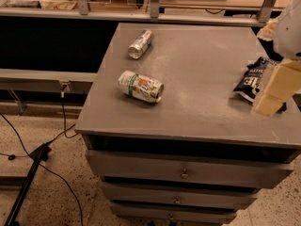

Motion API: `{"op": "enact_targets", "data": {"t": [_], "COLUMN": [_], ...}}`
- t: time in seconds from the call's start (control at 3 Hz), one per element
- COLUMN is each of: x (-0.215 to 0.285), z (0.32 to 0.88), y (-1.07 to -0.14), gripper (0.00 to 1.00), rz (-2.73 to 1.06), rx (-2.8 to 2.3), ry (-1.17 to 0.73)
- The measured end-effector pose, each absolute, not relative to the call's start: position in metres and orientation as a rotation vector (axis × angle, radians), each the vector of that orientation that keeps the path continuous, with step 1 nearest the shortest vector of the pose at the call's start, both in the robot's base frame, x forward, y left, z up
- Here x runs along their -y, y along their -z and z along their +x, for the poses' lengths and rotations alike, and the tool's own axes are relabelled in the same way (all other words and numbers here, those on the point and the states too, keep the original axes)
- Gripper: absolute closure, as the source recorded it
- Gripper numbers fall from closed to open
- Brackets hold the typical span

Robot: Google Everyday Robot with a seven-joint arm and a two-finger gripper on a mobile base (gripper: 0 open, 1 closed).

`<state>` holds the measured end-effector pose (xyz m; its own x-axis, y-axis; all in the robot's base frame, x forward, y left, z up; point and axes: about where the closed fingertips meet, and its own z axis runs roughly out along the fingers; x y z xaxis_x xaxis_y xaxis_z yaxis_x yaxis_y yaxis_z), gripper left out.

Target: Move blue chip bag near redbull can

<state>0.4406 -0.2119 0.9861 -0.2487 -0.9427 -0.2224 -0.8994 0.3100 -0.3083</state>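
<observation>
The blue chip bag [253, 79] lies crinkled on the grey cabinet top [202, 74] near its right edge, dark navy with white lettering. The redbull can [140, 44], slim and silver, lies on its side at the far left of the top, well away from the bag. My gripper [270, 105], cream-coloured, comes in from the upper right and hangs just right of the bag, its tip held well above the cabinet top. It hides part of the bag's right side. I cannot tell whether it touches the bag.
A fatter white can with a green and orange label [141, 86] lies on its side at the left middle of the top. The cabinet has drawers [186, 173] below. Black cables [33, 159] run over the floor at left. A railed shelf [150, 4] stands behind.
</observation>
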Motion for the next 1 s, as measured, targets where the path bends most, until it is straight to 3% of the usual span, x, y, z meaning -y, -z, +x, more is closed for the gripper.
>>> {"op": "enact_targets", "data": {"t": [0.67,1.0], "x": [0.219,0.244], "z": [0.462,0.509], "y": [-0.984,-0.979], "gripper": [0.0,0.0], "rz": [-1.607,-1.48], "rx": [-2.235,-2.275], "ry": [0.184,0.199]}}
